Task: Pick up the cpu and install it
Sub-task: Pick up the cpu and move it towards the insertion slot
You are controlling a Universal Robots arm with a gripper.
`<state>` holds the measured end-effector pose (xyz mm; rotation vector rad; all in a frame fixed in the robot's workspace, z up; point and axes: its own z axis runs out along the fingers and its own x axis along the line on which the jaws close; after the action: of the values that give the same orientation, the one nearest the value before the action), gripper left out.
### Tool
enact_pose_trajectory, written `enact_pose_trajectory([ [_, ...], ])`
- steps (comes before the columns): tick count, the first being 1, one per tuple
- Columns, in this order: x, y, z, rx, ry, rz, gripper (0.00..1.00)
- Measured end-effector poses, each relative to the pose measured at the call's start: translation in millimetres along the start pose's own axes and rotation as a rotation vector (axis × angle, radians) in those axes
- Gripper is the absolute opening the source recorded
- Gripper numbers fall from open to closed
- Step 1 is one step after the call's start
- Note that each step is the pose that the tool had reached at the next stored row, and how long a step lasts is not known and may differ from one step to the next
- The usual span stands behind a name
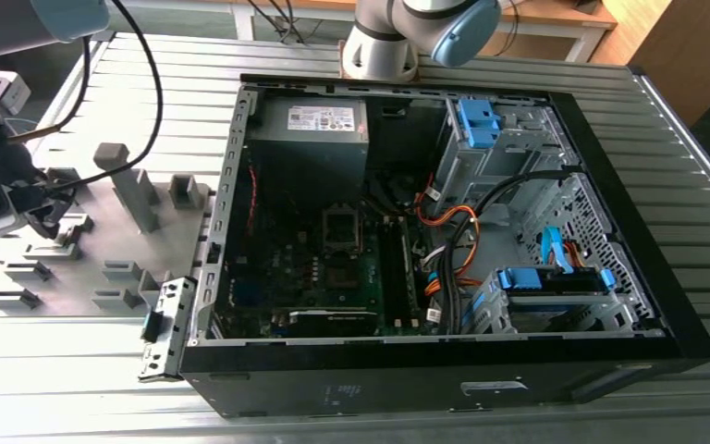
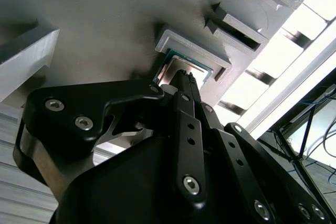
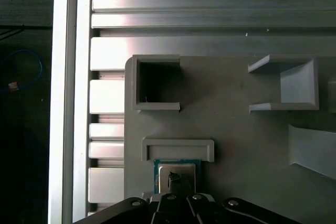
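The gripper (image 3: 177, 180) stands over the cpu (image 3: 188, 174) lying beside a grey holder (image 3: 178, 148); jaws closed together, tips at its middle

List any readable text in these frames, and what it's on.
PSU label: print is there, too small to read.
cpu face, first wrist view: no legible marking.
Nothing else can be read.
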<state>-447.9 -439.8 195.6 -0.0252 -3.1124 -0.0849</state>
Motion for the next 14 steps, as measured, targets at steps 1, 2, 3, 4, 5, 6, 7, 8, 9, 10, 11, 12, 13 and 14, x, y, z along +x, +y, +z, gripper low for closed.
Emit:
enact_pose_trajectory([
  [1,0.0,0.1,0.1,0.0,-0.0001,0.0,0.11],
  [2,0.0,0.3,0.2,-0.0002,-0.0002,0.0,0.11],
  [3,0.0,0.5,0.4,-0.0002,-0.0004,0.0,0.11],
  [4,0.0,0.6,0.4,-0.0001,-0.0002,0.0,0.11],
  [5,0.1,0.8,0.3,0.0,0.0,0.0,0.11],
  [6,0.4,0.8,0.6,0.0002,-0.0002,0.0,0.11],
  [7,0.5,0.8,0.7,0.0003,-0.0002,0.0,0.11],
  [8,0.6,0.8,0.9,0.0006,-0.0002,0.0,0.11],
  [9,0.7,0.8,1.0,0.0012,-0.0001,0.0,0.11],
  [10,0.8,0.7,1.1,0.0016,0.0001,0.0,0.11],
  [11,0.7,0.8,1.2,0.0021,-0.0001,0.0,0.11],
  [12,0.7,0.8,1.2,0.0021,-0.0001,0.0,0.11],
  [13,0.8,0.8,1.2,0.0021,-0.0001,0.0,0.11],
  [14,0.7,0.8,1.3,0.0021,-0.0001,0.0,0.11],
])
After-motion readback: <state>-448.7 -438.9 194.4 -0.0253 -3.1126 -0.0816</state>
